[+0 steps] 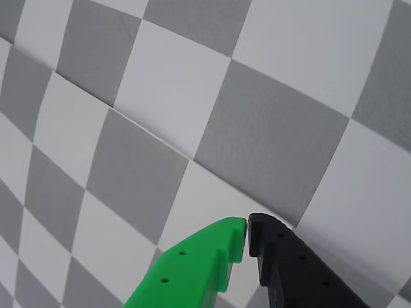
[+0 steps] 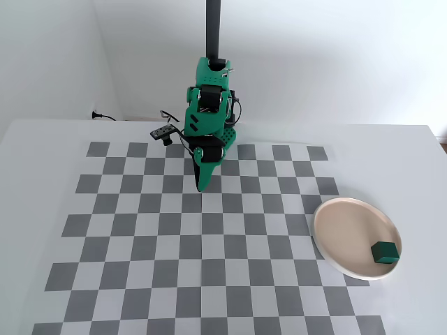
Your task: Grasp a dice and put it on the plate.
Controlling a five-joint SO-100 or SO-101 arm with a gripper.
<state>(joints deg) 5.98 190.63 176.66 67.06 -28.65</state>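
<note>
Fixed view: dice on plate.

No legible text, labels, brands, numbers or signs on any surface in wrist or fixed view.

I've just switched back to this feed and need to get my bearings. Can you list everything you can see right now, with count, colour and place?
dice: one, dark green, lying on the plate near its right rim in the fixed view.
plate: one, pale pinkish-beige with a lighter rim, at the right edge of the checkered mat, overlapping it.
checkered mat: one, grey and white squares, covering most of the table.
table: one, white, under the mat.
cable: one, dark, at the back left against the wall.
arm: one, bright green with black parts, at the back centre of the mat.
gripper: one, one green finger and one black, tips nearly touching, holding nothing, above the mat.
</note>
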